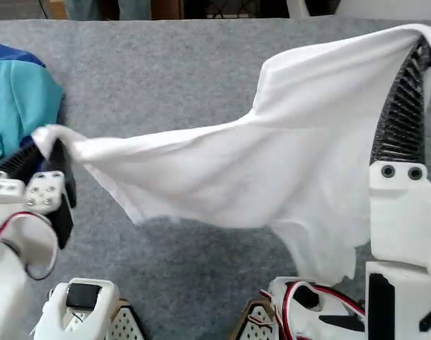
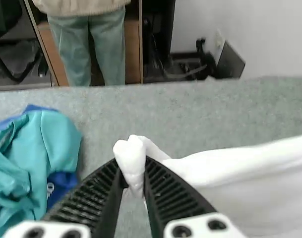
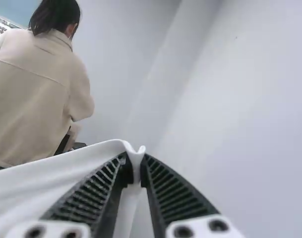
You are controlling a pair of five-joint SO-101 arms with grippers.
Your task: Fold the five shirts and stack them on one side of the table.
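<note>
Holding the shirt (image 1: pixel 272 166) stretched above the table (image 1: pixel 165 78) from left edge to far right corner, left gripper (image 2: pixel 133 171) and right gripper (image 3: pixel 133 166) each clenched on a corner, you needed even tension to lower it flat.

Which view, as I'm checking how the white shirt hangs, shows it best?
The high view: the white shirt spreads out almost whole between the left gripper and the right gripper. The left wrist view shows one pinched corner and an edge; the right wrist view shows a corner clamped in its fingers.
</note>
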